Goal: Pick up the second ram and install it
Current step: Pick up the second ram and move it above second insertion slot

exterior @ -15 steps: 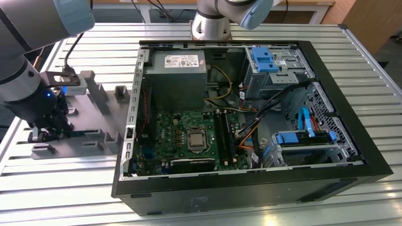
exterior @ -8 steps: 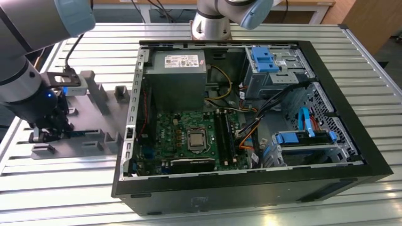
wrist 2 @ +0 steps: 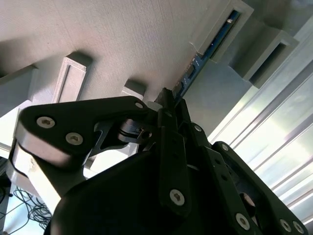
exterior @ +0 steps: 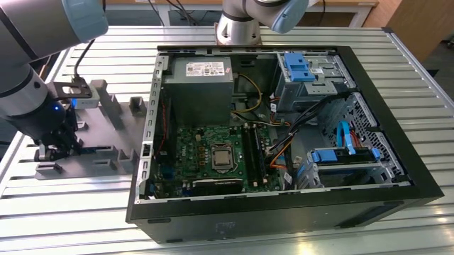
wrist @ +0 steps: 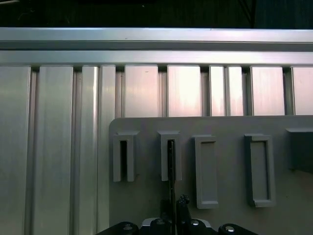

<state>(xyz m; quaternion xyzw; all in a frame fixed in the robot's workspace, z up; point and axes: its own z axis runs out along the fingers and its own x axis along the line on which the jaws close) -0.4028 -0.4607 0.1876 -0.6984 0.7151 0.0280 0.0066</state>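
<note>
A black case (exterior: 284, 220) is lying open on a slatted metal table (exterior: 71, 212), showing a green motherboard (exterior: 195, 143), a grey power supply (exterior: 199, 87) and blue drive brackets (exterior: 298, 66). A grey fixture (exterior: 106, 154) is sitting on the table just beside the case, on the exterior view's left. Its slotted blocks (wrist: 206, 139) are standing in a row in the first wrist view.

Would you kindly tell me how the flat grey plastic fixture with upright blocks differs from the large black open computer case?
The grey plastic fixture is low and flat; the black computer case is a tall open box. The fixture holds the dark memory stick in a slotted block; the case holds a green motherboard. The gripper is at the fixture, not the case. Both rest on the slatted metal table.
</note>
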